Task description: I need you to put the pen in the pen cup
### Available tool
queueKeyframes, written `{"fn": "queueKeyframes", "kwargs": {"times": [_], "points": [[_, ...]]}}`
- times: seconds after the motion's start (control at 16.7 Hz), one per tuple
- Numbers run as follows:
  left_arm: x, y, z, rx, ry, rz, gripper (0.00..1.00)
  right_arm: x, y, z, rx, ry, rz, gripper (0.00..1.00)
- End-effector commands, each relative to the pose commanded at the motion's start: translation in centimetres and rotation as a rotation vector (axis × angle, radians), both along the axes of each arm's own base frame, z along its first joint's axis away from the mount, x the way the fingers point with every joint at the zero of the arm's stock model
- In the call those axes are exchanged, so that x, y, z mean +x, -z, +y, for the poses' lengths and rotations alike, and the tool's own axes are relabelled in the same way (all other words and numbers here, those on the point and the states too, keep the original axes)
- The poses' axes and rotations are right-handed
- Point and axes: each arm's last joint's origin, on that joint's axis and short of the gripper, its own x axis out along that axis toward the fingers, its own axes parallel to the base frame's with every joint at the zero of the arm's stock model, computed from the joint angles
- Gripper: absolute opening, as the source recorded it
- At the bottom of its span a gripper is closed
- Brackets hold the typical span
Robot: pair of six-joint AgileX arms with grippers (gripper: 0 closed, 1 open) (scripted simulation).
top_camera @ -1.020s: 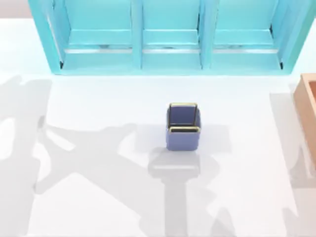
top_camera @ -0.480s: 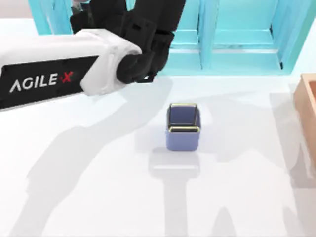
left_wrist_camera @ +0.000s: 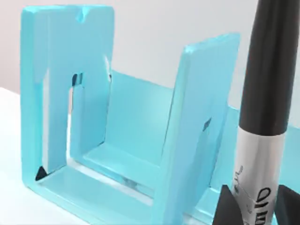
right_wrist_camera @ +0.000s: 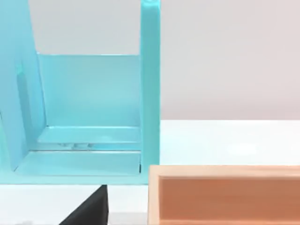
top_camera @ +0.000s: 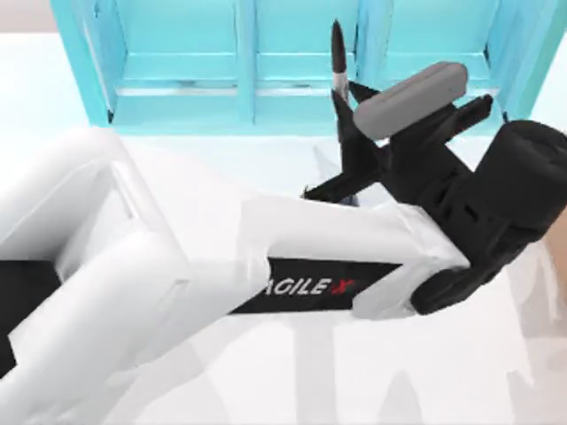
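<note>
Reaching across from the table's left, the left gripper (top_camera: 341, 119) clamps the pen (top_camera: 337, 55) upright above where the pen cup sits, hidden beneath the arm. Grasping looks done; lowering and releasing remain.

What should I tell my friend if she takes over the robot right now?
Left gripper: shut on the thin silvery-white pen with a black cap, held upright above the middle of the table, in front of the big turquoise shelf unit. The left arm reaches across from the table's left.
Right gripper: cannot tell; its wrist view faces the shelf unit and the orange-brown box.
The small square blue-purple pen cup is under the left arm.
Done: pen picked up.
Left: line the pen over the cup, lower it, let go.
</note>
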Motion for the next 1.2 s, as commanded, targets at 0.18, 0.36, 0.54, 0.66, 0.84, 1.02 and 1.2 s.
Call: {"fn": "queueKeyframes", "kwargs": {"times": [0.18, 0.36, 0.54, 0.66, 0.84, 1.02, 1.2], "points": [[-1.1, 0.3, -1.0, -0.001, 0.016, -0.007, 0.0, 0.0, 0.0, 0.0, 0.0, 0.0, 0.0, 1.0], [-1.1, 0.3, -1.0, -0.001, 0.016, -0.007, 0.0, 0.0, 0.0, 0.0, 0.0, 0.0, 0.0, 1.0], [0.2, 1.3, -2.5, -0.237, 0.044, -0.113, 0.0, 0.0, 0.0, 0.0, 0.0, 0.0, 0.0, 1.0], [0.1, 1.0, -2.2, -0.21, 0.039, -0.1, 0.0, 0.0, 0.0, 0.0, 0.0, 0.0, 0.0, 1.0], [-0.2, 1.1, -1.7, -0.104, 0.029, -0.051, 0.0, 0.0, 0.0, 0.0, 0.0, 0.0, 0.0, 1.0], [-0.5, 0.9, -1.1, -0.016, 0.021, -0.011, 0.0, 0.0, 0.0, 0.0, 0.0, 0.0, 0.0, 1.0], [-0.7, 0.5, -0.8, -0.001, 0.016, -0.007, 0.0, 0.0, 0.0, 0.0, 0.0, 0.0, 0.0, 1.0]]}}
